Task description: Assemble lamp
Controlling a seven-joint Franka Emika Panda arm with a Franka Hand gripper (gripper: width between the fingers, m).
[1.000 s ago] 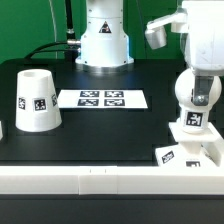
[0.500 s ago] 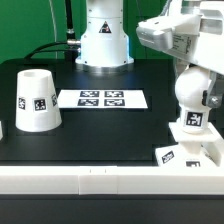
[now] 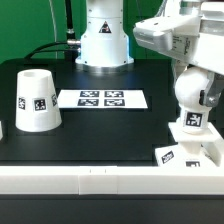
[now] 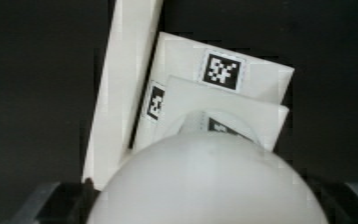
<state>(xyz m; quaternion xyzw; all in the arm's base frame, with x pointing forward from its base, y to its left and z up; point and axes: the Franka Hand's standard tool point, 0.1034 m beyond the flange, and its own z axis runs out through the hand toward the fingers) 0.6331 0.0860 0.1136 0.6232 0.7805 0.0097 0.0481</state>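
Note:
The white rounded bulb (image 4: 202, 180) fills the wrist view between my dark fingers (image 4: 60, 205). My gripper (image 4: 202, 208) is shut on it. In the exterior view the gripper (image 3: 196, 106) holds the bulb (image 3: 197, 120) upright over the low square base (image 3: 188, 152) at the front on the exterior view's right. I cannot tell whether the bulb touches the base. The base (image 4: 229, 85) with its tags lies just beyond the bulb in the wrist view. The tapered shade (image 3: 35, 100) stands apart at the exterior view's left, wide end down.
The marker board (image 3: 102, 99) lies flat mid-table. A white wall (image 3: 100, 180) runs along the table's front edge, right beside the base; it also shows in the wrist view (image 4: 123, 90). The robot's pedestal (image 3: 103, 40) stands at the back.
The wrist has turned about the bulb's upright axis since a second ago, and its upper part has swung toward the exterior view's left. The bulb and base stay in place.

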